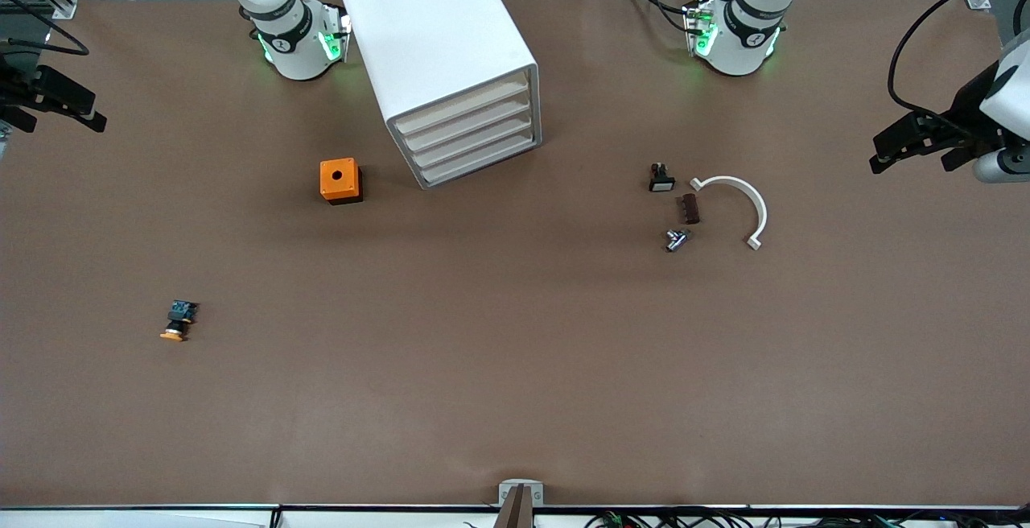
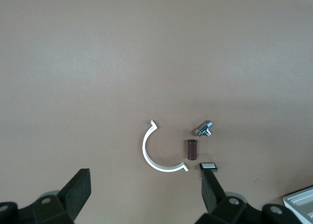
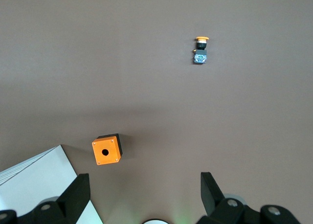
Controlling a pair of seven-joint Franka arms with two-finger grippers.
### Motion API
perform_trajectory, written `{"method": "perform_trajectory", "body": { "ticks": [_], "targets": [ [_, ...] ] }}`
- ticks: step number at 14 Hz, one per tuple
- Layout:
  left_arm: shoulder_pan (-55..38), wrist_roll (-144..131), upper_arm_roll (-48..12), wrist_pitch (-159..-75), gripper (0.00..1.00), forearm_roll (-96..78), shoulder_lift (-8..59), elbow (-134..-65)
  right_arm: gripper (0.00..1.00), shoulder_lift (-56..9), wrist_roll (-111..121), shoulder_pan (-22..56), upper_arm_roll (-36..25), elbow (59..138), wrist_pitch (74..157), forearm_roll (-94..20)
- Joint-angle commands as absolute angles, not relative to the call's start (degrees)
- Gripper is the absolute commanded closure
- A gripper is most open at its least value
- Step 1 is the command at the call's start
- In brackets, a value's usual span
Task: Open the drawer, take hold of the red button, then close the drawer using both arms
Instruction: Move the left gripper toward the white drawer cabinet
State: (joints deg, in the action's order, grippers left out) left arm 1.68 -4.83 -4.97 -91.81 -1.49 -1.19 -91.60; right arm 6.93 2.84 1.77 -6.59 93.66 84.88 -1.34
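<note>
All four drawers (image 1: pixel 475 138) of the white cabinet (image 1: pixel 438 53) are shut, and no red button is visible, presumably inside one. Risk: the orange-capped button (image 1: pixel 179 321) is mistaken for it. The left gripper (image 1: pixel 917 142) and right gripper (image 1: pixel 60 101) hang wide open over the table's ends.

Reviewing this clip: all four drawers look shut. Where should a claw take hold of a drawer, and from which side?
Probably by the cream front strip of a drawer. The fronts face the front camera, angled toward the left arm's end, so come at the cabinet head-on from there. No handle shows, so hook the strip's lip. The left claw and right claw, both open, wait at the table's ends.
</note>
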Motion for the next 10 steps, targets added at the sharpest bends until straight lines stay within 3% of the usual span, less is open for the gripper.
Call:
{"method": "perform_trajectory", "body": {
  "ticks": [1,5,10],
  "targets": [
    [1.9,-4.2,-5.3,-90.6,0.0,-0.3,-0.9,-90.6,0.0,8.4,3.3,2.1,-6.8,95.0,85.6,-1.6],
    [2.1,-4.8,-5.1,-88.6,0.0,-0.5,-0.8,-90.9,0.0,8.4,3.3,2.0,-6.8,95.1,85.3,-1.5],
    [2.4,-5.4,-5.1,-88.0,0.0,-0.2,4.4,-91.1,0.0,8.3,3.3,2.0,-6.8,95.1,84.9,-1.6]
  ]
}}
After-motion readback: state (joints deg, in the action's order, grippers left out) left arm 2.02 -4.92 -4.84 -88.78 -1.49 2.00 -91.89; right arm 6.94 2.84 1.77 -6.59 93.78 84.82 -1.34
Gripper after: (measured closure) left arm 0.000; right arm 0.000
